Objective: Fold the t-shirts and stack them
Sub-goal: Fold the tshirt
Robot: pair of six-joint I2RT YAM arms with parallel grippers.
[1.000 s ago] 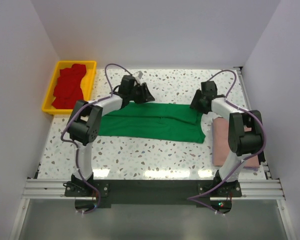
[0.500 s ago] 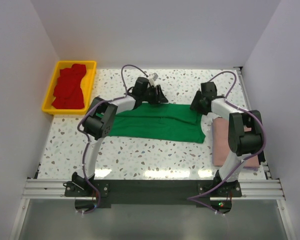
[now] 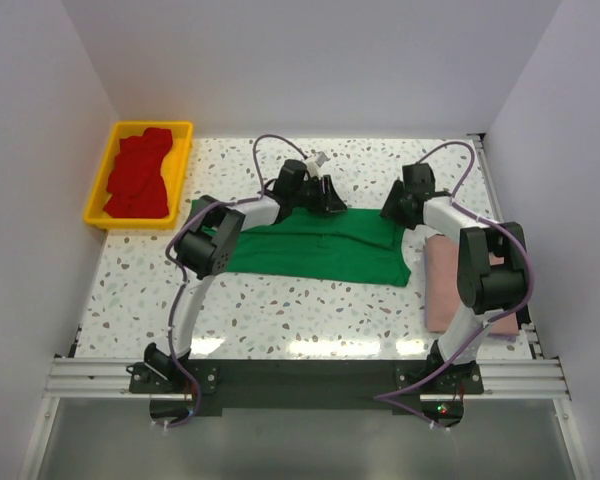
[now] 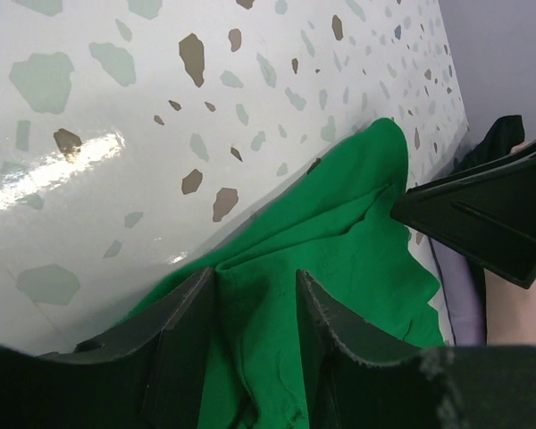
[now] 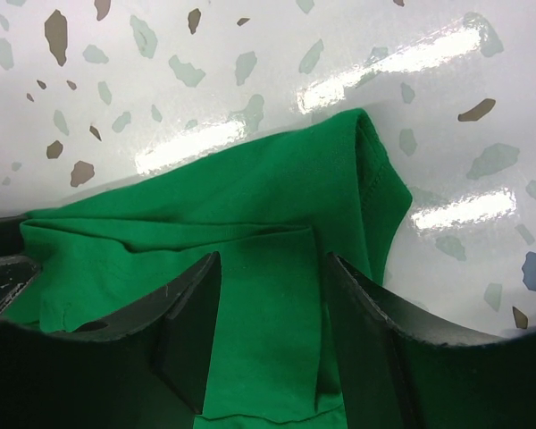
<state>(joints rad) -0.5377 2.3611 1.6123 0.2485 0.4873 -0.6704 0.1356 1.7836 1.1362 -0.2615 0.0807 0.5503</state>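
The bright green t-shirt [image 3: 320,247] lies spread across the middle of the table. My left gripper [image 3: 334,199] is at its far edge, open, its jaws straddling a raised ridge of green cloth [image 4: 277,268]. My right gripper [image 3: 391,213] is at the shirt's far right corner, open, its jaws either side of a folded flap of green cloth [image 5: 268,295]. A dusty pink t-shirt [image 3: 443,285] lies folded at the right edge, partly under the right arm. Several red t-shirts [image 3: 137,176] lie piled at the far left.
The red shirts sit in a yellow plastic tray [image 3: 186,150] at the table's far left corner. White walls close in the back and both sides. The right gripper's dark fingers [image 4: 482,214] show in the left wrist view, close to my left gripper.
My left gripper has moved right along the green shirt's far edge, toward the right gripper. The right arm and the shirt's main body have stayed put.
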